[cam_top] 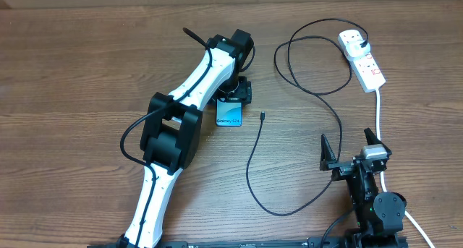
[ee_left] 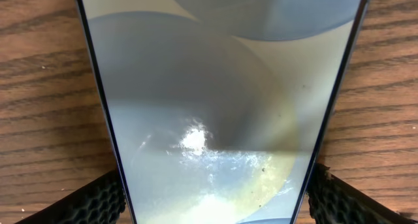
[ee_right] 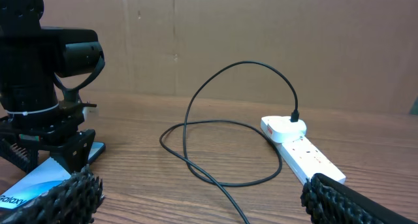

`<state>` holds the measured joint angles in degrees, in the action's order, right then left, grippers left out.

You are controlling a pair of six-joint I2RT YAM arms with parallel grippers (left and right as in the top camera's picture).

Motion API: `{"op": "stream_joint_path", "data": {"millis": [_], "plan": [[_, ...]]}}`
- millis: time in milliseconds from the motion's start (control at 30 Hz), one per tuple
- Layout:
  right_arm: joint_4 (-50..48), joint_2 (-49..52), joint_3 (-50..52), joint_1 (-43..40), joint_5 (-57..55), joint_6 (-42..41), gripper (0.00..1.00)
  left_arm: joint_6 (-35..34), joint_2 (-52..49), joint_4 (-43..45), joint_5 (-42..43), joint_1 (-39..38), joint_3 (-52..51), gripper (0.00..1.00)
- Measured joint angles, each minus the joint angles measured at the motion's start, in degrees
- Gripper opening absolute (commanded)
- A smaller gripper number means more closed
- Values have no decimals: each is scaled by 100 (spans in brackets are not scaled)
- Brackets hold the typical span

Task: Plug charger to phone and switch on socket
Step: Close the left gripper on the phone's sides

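The left gripper (cam_top: 234, 96) clamps the phone (cam_top: 230, 115) by its two long edges on the table (cam_top: 87, 74). The right gripper (cam_top: 348, 142) hangs wide open and empty, near the charger (cam_top: 249, 161).

Blue phone (cam_top: 229, 116), black charger (cam_top: 248, 167) (white socket (cam_top: 364, 58), red markings), brown woodgrain table (cam_top: 72, 96)

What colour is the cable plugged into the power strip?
The cable is black, clearest in the right wrist view.
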<state>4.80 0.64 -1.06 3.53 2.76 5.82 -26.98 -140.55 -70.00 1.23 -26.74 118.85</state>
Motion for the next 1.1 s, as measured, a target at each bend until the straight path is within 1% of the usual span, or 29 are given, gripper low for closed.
{"op": "stream_joint_path", "data": {"millis": [200, 333, 433, 633, 800, 900, 1100], "plan": [[-4, 0, 0, 0, 0, -2, 100, 39, 0, 2, 20, 17, 0, 84], [-2, 0, 0, 0, 0, -2, 100, 44, 0, 2, 20, 20, 0, 79], [-2, 0, 0, 0, 0, -2, 100, 61, 0, 13, 22, 22, 0, 79], [-2, 0, 0, 0, 2, -2, 100, 63, 2, 15, 24, 22, 0, 72], [-2, 0, 0, 0, 2, 0, 100, 63, 7, 17, 20, 26, -4, 70], [-2, 0, 0, 0, 0, -2, 100, 63, 9, 17, 17, 26, -4, 66], [0, 0, 0, 0, 0, -2, 100, 61, 9, 17, 22, 26, -4, 66]]}}
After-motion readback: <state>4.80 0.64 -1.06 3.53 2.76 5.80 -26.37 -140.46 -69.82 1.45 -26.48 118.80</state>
